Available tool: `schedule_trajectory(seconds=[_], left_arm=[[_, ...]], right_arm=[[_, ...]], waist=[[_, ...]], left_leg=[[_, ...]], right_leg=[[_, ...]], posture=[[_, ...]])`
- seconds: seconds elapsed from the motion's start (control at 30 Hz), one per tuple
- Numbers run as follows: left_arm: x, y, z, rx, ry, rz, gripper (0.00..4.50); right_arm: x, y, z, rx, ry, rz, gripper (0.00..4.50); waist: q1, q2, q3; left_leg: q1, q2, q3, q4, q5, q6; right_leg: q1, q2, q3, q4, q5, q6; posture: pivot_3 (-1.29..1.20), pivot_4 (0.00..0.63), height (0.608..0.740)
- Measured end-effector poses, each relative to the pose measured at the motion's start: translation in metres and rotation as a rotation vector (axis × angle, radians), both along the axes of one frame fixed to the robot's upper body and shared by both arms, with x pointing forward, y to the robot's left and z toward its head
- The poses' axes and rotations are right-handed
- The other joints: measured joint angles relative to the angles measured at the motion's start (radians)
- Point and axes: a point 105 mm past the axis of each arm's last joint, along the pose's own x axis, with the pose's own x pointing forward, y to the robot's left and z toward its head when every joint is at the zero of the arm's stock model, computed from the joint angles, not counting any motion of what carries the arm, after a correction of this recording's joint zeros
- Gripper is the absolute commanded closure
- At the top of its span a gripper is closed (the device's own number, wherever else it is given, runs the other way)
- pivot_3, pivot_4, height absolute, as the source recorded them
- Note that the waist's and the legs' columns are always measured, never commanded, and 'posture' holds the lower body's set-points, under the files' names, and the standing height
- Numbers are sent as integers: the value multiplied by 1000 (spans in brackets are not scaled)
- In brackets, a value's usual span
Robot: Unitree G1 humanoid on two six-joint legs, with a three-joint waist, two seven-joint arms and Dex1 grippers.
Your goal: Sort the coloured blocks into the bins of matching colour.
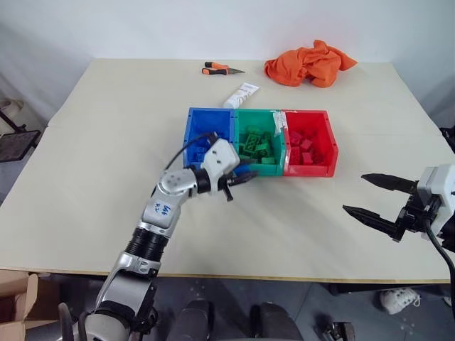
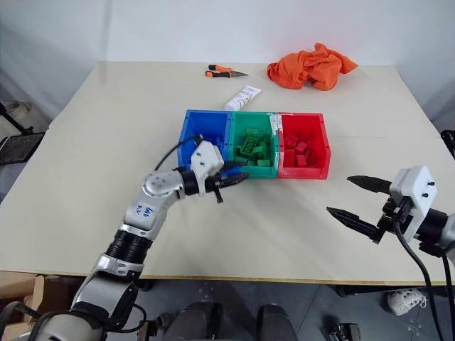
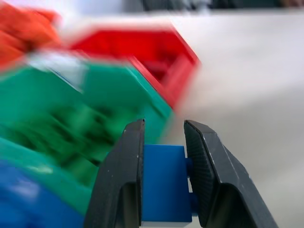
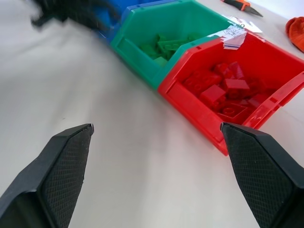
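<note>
Near side of table (image 1: 298,234): bare between the two arms, an open way up to the bins' front walls.
Bins (image 1: 307,172): joined row mid-table, tops open, walls block a level pass.
Left gripper (image 1: 240,181): hangs just before the blue and green bins.
Far side: tube (image 1: 242,94), cutter (image 1: 222,69) and orange cloth (image 1: 309,64) lie there.

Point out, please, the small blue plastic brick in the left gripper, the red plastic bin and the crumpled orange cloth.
blue brick (image 3: 164,183), left wrist view, its front face between the fingers.
red bin (image 1: 307,170), left eye view, its front wall.
orange cloth (image 1: 310,64), left eye view, its bunched middle.
</note>
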Motion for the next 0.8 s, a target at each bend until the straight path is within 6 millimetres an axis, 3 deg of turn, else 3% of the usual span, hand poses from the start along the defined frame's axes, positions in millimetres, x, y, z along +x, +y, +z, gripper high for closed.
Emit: schedule_trajectory(seconds=[0.1, 0.23, 0.4, 0.53, 0.7, 0.8], left_arm=[[8, 11, 19, -23, -28, 70, 3567], [27, 23, 28, -34, -40, 172, 3567], [60, 46, 22, -1, -19, 341, 3567], [70, 53, 8, 8, 30, 399, 2324], [69, 52, 9, 12, 26, 379, 801], [56, 49, 22, -3, -27, 298, 801]], right_arm=[[4, -2, -1, 2, 4, -6, 0], [9, 2, -1, 3, 8, 16, 0], [13, 5, -3, -7, 5, 34, 0], [14, 6, -2, -7, 1, 40, 0], [17, 3, -1, 1, -1, 30, 0], [20, 3, 1, 1, -15, 33, 0]], waist=[[0, 0, 0], [0, 0, 0], [0, 0, 0], [0, -1, 1], [0, -1, 1], [-2, -1, 1]], left_leg=[[0, 0, 0, 0, 0, 0], [0, 0, 0, 0, 0, 0], [0, 0, 0, 0, 0, 0], [-1, 0, 0, 0, 0, 0], [-1, 0, 0, 0, 0, 0], [-1, 0, 0, 0, 0, 0]], right_leg=[[0, 0, 0, 0, 0, 0], [0, 0, 0, 0, 0, 0], [-1, 0, 0, 2, 0, 0], [-2, 0, -1, 3, 0, 0], [-2, 0, -1, 3, 0, 0], [-2, 0, -1, 3, 0, 0]], posture=[[0, 150, 740], [0, 150, 740], [0, 150, 740], [0, 150, 740], [0, 150, 740], [0, 150, 740]])
